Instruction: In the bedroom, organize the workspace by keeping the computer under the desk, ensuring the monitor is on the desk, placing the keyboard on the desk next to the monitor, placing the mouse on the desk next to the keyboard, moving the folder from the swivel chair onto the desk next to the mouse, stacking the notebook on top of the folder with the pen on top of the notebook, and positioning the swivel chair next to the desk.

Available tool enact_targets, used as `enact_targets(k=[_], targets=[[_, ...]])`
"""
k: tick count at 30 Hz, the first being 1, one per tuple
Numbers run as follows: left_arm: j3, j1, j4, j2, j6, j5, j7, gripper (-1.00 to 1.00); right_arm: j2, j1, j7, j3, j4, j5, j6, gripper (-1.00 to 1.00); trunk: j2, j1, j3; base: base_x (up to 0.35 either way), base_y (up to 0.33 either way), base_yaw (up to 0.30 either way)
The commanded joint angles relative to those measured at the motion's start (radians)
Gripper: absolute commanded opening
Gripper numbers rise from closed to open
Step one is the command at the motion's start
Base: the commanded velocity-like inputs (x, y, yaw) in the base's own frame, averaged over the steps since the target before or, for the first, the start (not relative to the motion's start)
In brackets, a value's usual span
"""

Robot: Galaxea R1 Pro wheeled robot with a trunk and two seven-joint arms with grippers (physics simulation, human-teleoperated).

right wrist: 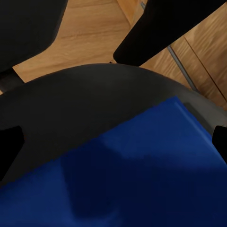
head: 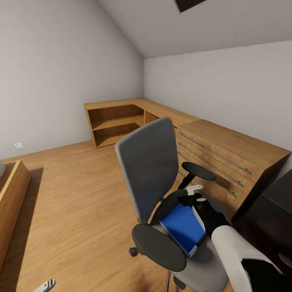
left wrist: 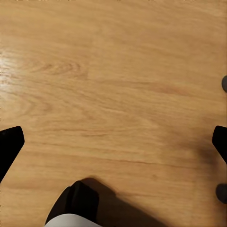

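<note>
One thing decides the coming move: the folder lies flat on the seat of the swivel chair, directly beneath and ahead of the right gripper. In the head view that gripper hovers just above the folder's far edge, near the chair's right-hand armrest, with the arm reaching in from the robot's right. The folder's long axis runs from the backrest side of the seat toward the front rim, slightly skewed, and its near corner sits well back from the seat's front edge.

The right wrist view looks down on the blue cover, with grey seat padding beyond it. Its two fingertips show only as dark tips at opposite edges of that picture, so the right gripper is spread wide and holds nothing.

The left gripper hangs over bare wooden floor, well apart from the chair; its fingers are likewise spread and empty. The right arm is clearly the nearer one for the folder.

A low light-wood cabinet stands behind the chair, and the black desk begins at the right edge of the head view, just beside the chair. My judgement: the folder still waits to be picked up.
</note>
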Motion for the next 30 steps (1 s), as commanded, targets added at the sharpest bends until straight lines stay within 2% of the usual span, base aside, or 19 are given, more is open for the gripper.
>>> enact_targets(k=[1, 26, 30], targets=[[0.003, 0.0, -0.002, 0.0, 0.006, 0.001, -0.005, 1.0, 0.001, 0.0, 0.005, -0.007, -0.002, 0.01, 0.005, 1.0, 0.0, 0.0, -0.001, 0.0, 0.0, 0.0], [0.01, 0.0, -0.005, 0.012, 0.006, 0.001, -0.004, 1.0, 0.001, 0.0, 0.005, -0.007, -0.002, 0.012, 0.005, 1.0, 0.0, 0.0, -0.001, 0.0, 0.0, 0.0], [0.01, 0.0, -0.007, 0.013, 0.005, 0.001, -0.005, 1.0, 0.001, -0.001, 0.005, -0.006, -0.002, 0.012, 0.005, 1.0, -0.028, 0.015, -0.013, 0.0, 0.0, 0.0]])
